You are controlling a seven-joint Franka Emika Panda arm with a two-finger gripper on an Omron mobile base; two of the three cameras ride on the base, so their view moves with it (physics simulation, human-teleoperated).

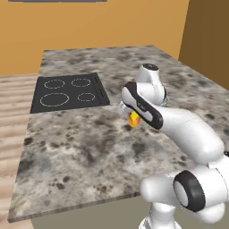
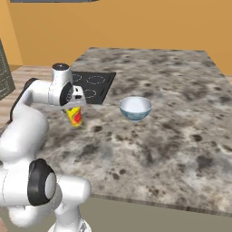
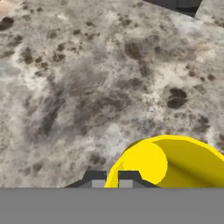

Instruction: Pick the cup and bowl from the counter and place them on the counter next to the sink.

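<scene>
Cups: you are looking at one small yellow cup (image 2: 74, 116) with a red-orange mark.
Claw: your one gripper (image 2: 75, 110) is pinching the cup's rim and holding it tilted above the counter (image 2: 181, 131).
Bowls: one blue bowl (image 2: 135, 108) is sitting on the counter, well apart from the cup.
Stovetops: one black stovetop (image 1: 69, 91) is lying behind the cup.

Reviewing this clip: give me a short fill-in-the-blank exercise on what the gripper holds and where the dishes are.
1. The two-finger gripper is shut on the small yellow tapered ____.
2. The round blue bowl rests on the speckled granite-look ____.
3. The cup hangs in front of the black ____ with white ring burners.
4. The bowl is ____ than the cup.

Missing words: cup; counter; stovetop; wider
</scene>
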